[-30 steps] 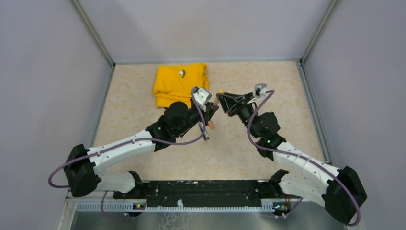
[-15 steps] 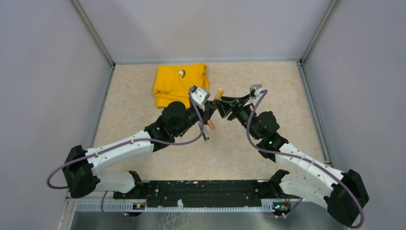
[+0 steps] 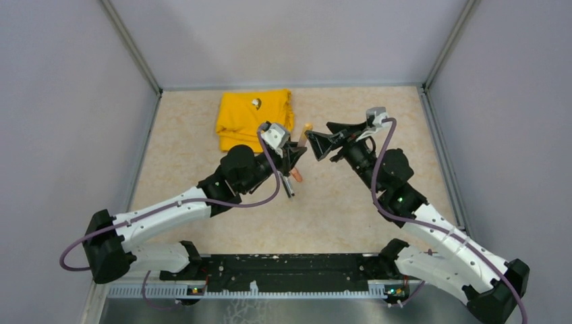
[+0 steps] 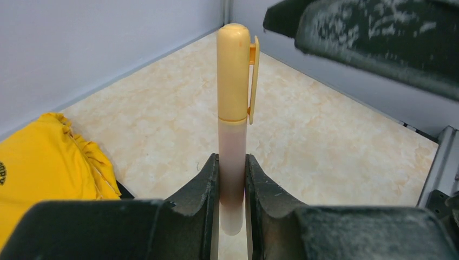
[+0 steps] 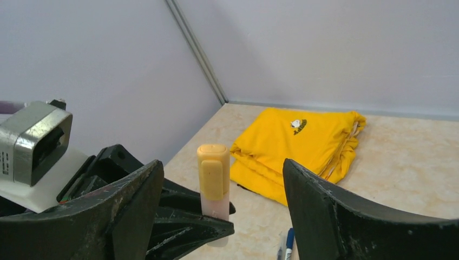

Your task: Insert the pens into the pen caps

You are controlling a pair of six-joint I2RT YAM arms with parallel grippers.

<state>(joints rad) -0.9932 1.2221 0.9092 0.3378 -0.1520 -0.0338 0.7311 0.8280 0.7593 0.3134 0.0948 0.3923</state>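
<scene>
Beige desk (image 3: 337, 209) below; left end effector (image 4: 233, 165) pinches the marker (image 4: 233, 135), right end effector (image 3: 322, 137) at its three o'clock stands wide; unseated cap (image 4: 234, 70) may drop.

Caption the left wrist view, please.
Left tool clamps a pale orange capped marker upright; folded yellow cloth lies nearby.

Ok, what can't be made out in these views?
Left wrist: gripped sides of the orange marker, hidden inside the left gripper.
Right wrist: the blue pen, cut by the bottom edge.
Top: the small orange piece beside the left gripper, too small to identify.
</scene>
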